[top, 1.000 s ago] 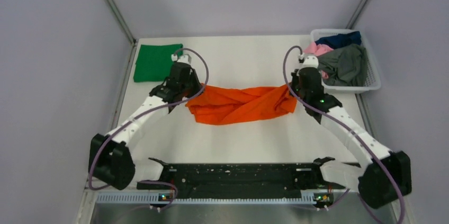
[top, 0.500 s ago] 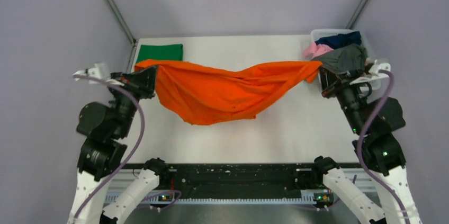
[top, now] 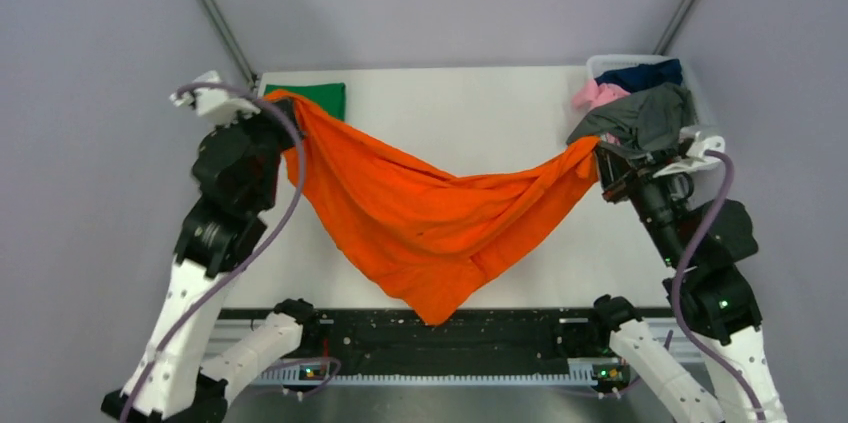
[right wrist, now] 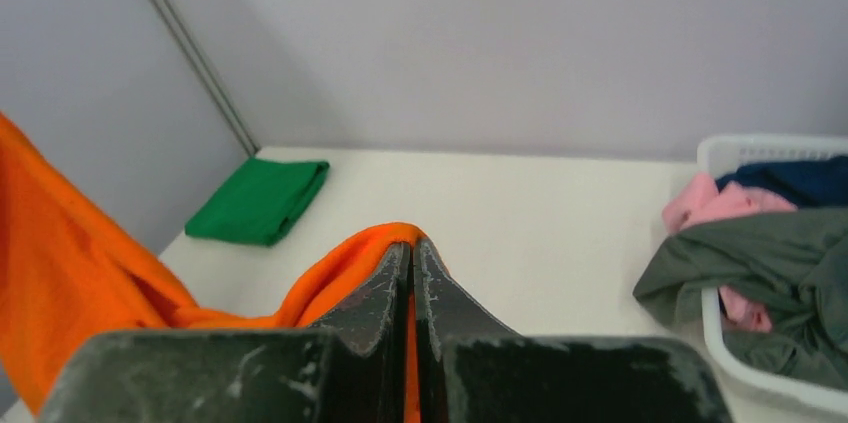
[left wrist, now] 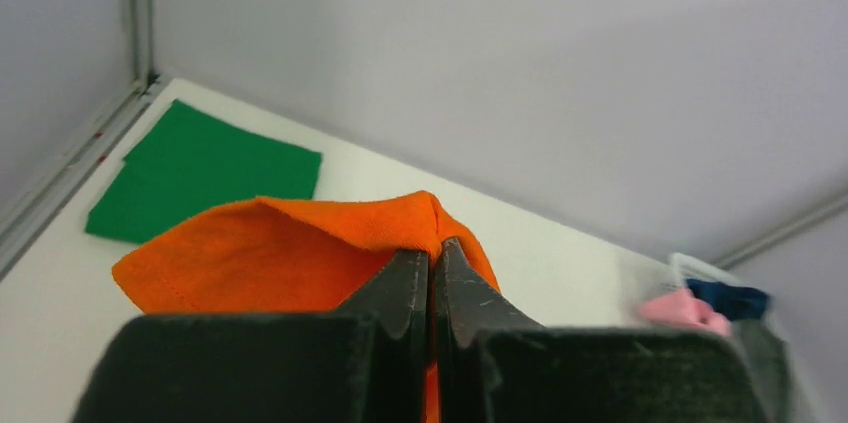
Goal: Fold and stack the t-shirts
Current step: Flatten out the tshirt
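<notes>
Both arms are up. My left gripper [top: 282, 129] is pinched tight on 1 corner of the orange t-shirt [top: 420, 218], and my right gripper [top: 598, 157] is clamped on the opposite end. The shirt hangs between them in a deep sag over the table [top: 480, 103]. The folded green t-shirt [top: 318, 96] lies at the far-left corner. The grey t-shirt [top: 645, 115], pink t-shirt [top: 597, 94] and navy t-shirt [top: 642, 74] are heaped in the basket [top: 620, 59] at the far right.

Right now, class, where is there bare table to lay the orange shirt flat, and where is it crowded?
Bare: the far middle of the table, between the green shirt and the basket, plus near strips either side of the hanging orange shirt. Crowded: both far corners, green shirt left, heaped basket right.
</notes>
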Controlling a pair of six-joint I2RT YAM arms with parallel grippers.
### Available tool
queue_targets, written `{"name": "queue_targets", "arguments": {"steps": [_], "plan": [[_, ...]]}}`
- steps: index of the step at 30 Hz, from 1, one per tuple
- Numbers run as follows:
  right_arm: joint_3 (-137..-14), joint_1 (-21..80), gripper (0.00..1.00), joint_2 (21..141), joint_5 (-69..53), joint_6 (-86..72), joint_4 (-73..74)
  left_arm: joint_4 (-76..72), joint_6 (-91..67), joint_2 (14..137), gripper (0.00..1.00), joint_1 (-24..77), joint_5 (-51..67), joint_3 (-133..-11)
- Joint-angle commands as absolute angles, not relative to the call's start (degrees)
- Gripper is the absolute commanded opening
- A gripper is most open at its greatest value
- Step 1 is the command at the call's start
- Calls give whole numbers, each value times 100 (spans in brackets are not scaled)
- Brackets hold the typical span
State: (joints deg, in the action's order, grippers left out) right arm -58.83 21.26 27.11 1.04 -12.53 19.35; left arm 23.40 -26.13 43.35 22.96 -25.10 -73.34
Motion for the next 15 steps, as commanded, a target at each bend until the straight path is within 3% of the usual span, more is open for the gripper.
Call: {"name": "queue_targets", "arguments": {"steps": [1,7,11,12,15], "plan": [[-5090,2167,0,2977,594,-1499,1866,1947,-2362,5895,0,2148,-3414,-7224],[-3756,2168,0,4178,1654,-1909,1281,1356,-2483,8556,0,1285,-1703,-7894],[-3408,2114,0,5540,1873,-1941,495,1479,-2495,10551,17,1109,-952,-9317],[-3456,2077,0,5884,1945,-1964,421,1658,-2488,11035,29,1108,-821,-9747],[-3754,1958,0,6804,1981,-1973,392,2119,-2574,12028,81,1121,-272,-10879]]}}
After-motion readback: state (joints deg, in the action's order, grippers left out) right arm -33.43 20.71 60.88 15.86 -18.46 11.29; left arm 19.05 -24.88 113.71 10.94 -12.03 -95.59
